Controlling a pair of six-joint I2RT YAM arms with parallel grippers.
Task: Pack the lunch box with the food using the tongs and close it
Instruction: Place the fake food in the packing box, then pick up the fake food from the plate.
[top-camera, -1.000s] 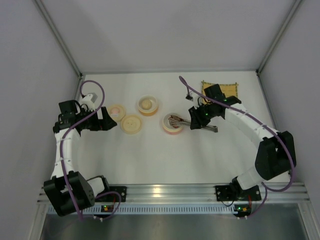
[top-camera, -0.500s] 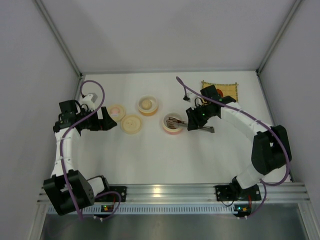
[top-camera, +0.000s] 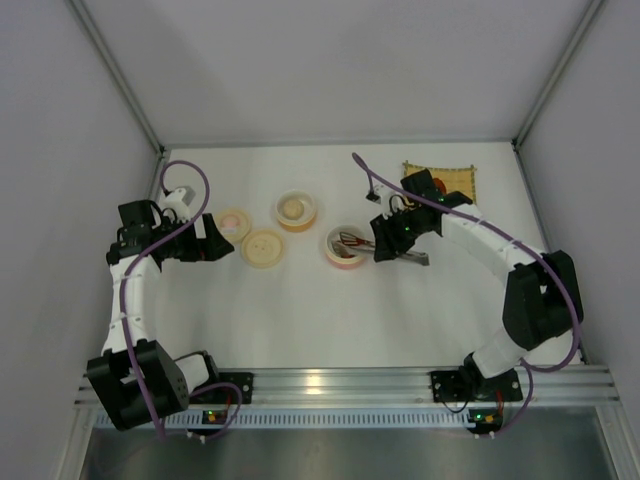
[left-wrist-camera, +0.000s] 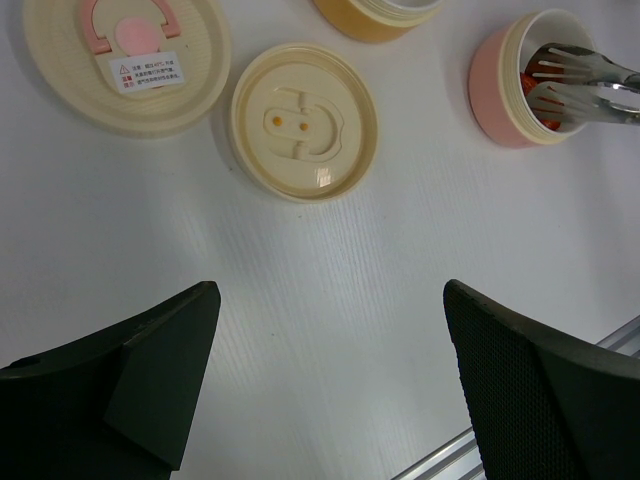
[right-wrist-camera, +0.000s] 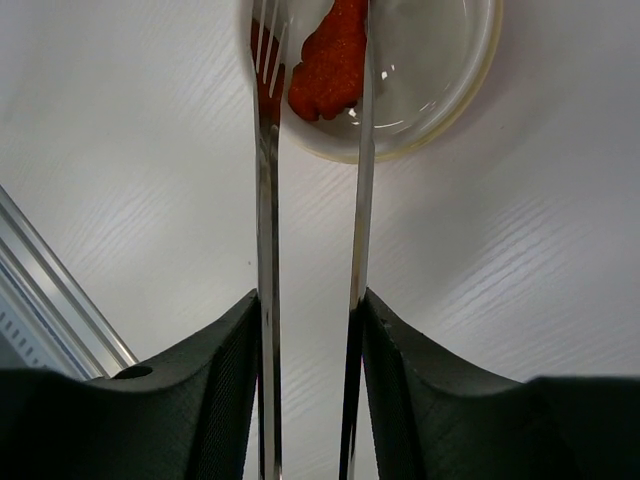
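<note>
Tongs (right-wrist-camera: 266, 200) of slim, shiny metal sit pinched between the matte black fingers of the right gripper (right-wrist-camera: 310, 300), which grasps both arms partway along their length. The arms run on toward 12 o'clock, slightly parted, and their forked tips reach inside the pink cup (right-wrist-camera: 440, 110) near the middle of the table (right-wrist-camera: 120, 150). Food (right-wrist-camera: 330, 55), a red-orange sausage-like piece with a ragged edge, lies on the cup's glossy pale floor between the tips, close to the right-hand arm; whether it touches the arm is unclear. This looks like the drop. Done well, the grip eases so the springy arms part wider, then the tongs lift straight up, so the tines neither snag the piece nor hook the rim; the light cup could slide on the smooth white surface. At 9 o'clock of the table the left gripper (left-wrist-camera: 325, 340) hangs wide apart and empty, its pads finely textured. Beyond it lie two round cream plastic lids, one (left-wrist-camera: 303, 120) with a moulded handle shape, one (left-wrist-camera: 125, 50) with a pink latch and a label. At 11 o'clock of the cup an orange tub (top-camera: 300, 226) holds a pale cream lump (top-camera: 294, 207). Farthest, at 2 o'clock, lies the yellow bamboo mat (top-camera: 458, 178)
</note>
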